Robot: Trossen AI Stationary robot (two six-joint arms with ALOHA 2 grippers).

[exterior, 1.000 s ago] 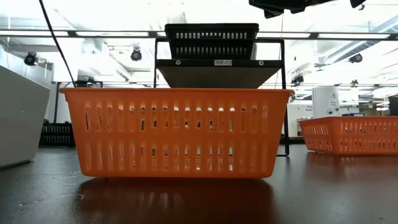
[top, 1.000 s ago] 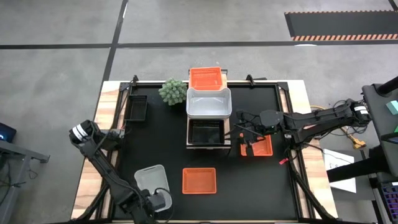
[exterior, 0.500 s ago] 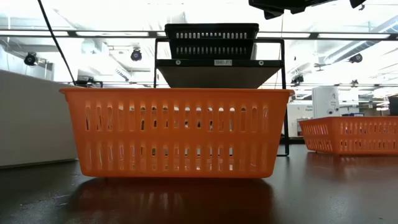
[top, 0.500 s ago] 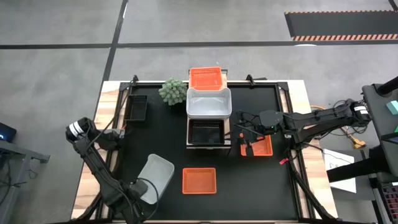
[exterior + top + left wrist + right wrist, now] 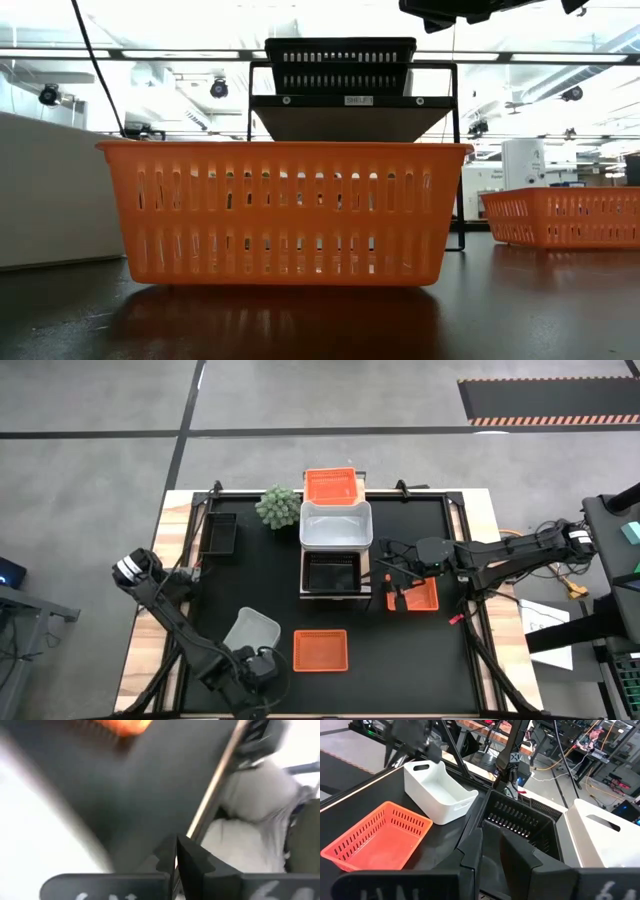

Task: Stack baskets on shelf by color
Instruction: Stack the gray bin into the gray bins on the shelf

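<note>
Black matting covers the table (image 5: 420,660), which sits on a grey concrete floor and has pale wood strips along its sides. Down its middle runs the shelf (image 5: 371,565), a long narrow unit with a light wood-grain edge and dark frame; on it, from far end to near end, sit an orange basket (image 5: 330,485), a white basket (image 5: 336,525) and a black basket (image 5: 331,572), each a shallow rectangular plastic tray. Near the front left, the left gripper (image 5: 250,665) has its fingers pressed together beside a second white basket (image 5: 249,633), smooth-walled with handle cut-outs, which rests flat on the mat. Just beside it on the mat lies a loose orange basket (image 5: 320,650) with slotted walls. To the right of the shelf, the right gripper (image 5: 398,592) hovers at the edge of another orange basket (image 5: 422,595); its fingers stand a little apart, and I cannot tell whether they clamp anything. A spare black basket (image 5: 219,533) rests by the far left edge of the table, and a small spiky green plant (image 5: 278,507) stands left of the shelf's far end.
</note>
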